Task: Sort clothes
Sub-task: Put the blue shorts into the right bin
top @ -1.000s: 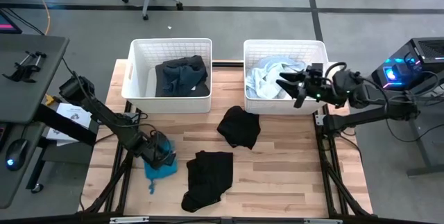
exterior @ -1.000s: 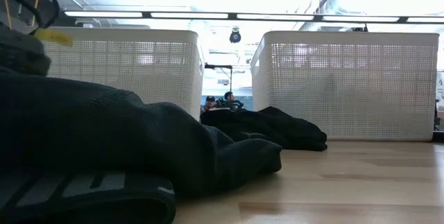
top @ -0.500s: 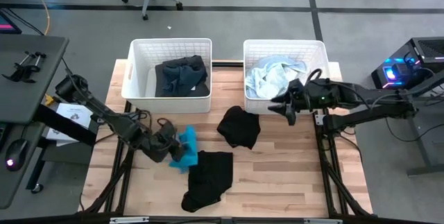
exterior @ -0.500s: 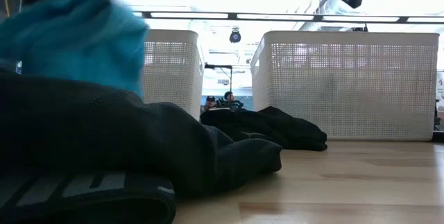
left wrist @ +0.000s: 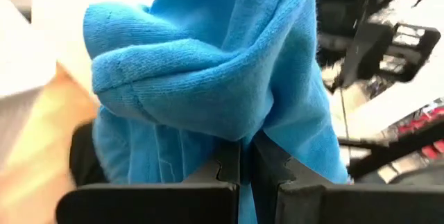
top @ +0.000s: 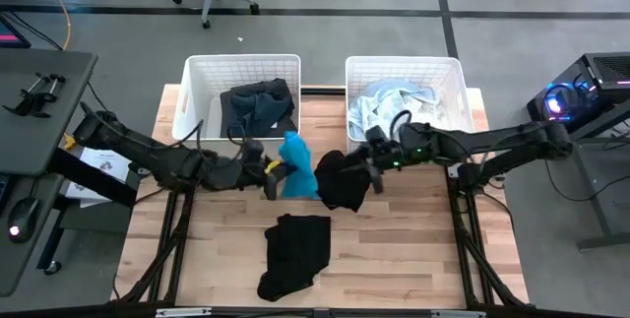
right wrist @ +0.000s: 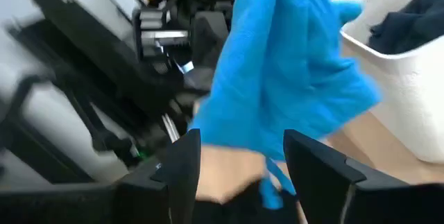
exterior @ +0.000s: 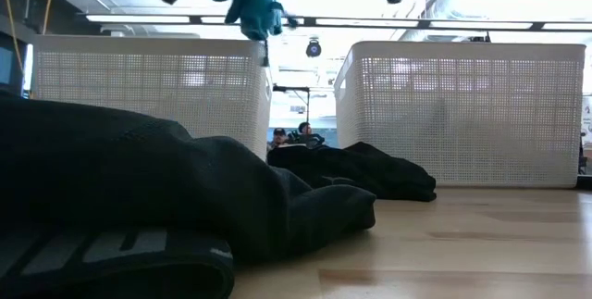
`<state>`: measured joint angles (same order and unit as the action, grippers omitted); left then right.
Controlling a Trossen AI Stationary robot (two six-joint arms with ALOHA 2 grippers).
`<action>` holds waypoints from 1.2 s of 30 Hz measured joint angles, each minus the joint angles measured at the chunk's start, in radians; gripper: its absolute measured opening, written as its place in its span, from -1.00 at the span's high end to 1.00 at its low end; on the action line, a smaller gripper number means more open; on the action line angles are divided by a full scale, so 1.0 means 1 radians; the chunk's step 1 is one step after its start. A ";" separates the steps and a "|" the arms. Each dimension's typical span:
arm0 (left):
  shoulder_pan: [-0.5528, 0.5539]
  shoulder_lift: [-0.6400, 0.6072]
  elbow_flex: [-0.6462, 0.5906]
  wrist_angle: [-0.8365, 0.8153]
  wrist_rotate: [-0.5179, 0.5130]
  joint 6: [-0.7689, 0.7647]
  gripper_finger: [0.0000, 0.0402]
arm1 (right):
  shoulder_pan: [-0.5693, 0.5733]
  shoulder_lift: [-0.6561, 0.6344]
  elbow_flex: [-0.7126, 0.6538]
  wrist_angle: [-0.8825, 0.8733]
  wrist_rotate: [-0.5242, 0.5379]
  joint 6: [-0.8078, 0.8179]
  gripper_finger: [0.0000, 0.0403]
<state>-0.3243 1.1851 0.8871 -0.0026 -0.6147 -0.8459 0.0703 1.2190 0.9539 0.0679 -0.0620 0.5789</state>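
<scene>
We're seeing left gripper (top: 272, 172) clamping blue garment (top: 296, 165).
Garment's hanging lengthwise downward; right gripper (top: 374, 168) w/ fingers apart nearby.

Left end effector (top: 273, 172) clamped, raised mid-table; right end effector (top: 374, 170) spread, facing it.

From my station, the high view looks straight down on the whole desk (top: 394, 249), both arms and the floor around it. The low view sits at desk-top level, very near a black garment (exterior: 139, 197), facing the two baskets (exterior: 462, 114) and the room behind. Each wrist view looks out past its own fingers (right wrist: 184, 161), close on the bright blue garment (left wrist: 208, 64), which all four views share.
</scene>
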 joint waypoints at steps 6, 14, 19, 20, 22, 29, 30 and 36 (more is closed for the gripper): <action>0.071 0.000 0.000 0.033 0.020 0.063 1.00 | 0.000 0.112 0.001 0.178 0.017 0.152 -0.08; 0.110 0.000 0.000 0.030 0.072 0.074 1.00 | 0.000 0.245 0.108 0.166 0.034 0.144 -0.21; 0.110 0.000 0.000 0.030 0.073 0.081 1.00 | 0.000 0.310 0.192 0.103 0.070 0.074 -0.03; 0.110 0.000 0.000 0.030 0.073 0.081 1.00 | 0.000 0.315 0.205 0.085 0.071 0.069 0.05; 0.110 0.000 0.000 0.030 0.073 0.081 1.00 | 0.000 0.321 0.227 0.044 0.073 0.055 0.24; 0.110 -0.001 -0.001 0.034 0.073 0.081 0.98 | -0.012 0.288 0.258 -0.096 0.090 -0.029 0.94; 0.110 -0.001 -0.004 0.034 0.073 0.080 0.96 | -0.012 0.273 0.268 -0.128 0.105 -0.042 0.94; 0.110 0.004 -0.007 0.003 0.055 0.081 0.76 | -0.011 0.149 0.382 -0.448 0.312 -0.138 0.92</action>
<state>-0.2142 1.1891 0.8803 0.0001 -0.5598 -0.7648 0.0593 1.3676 1.3359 -0.3803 0.2501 0.4409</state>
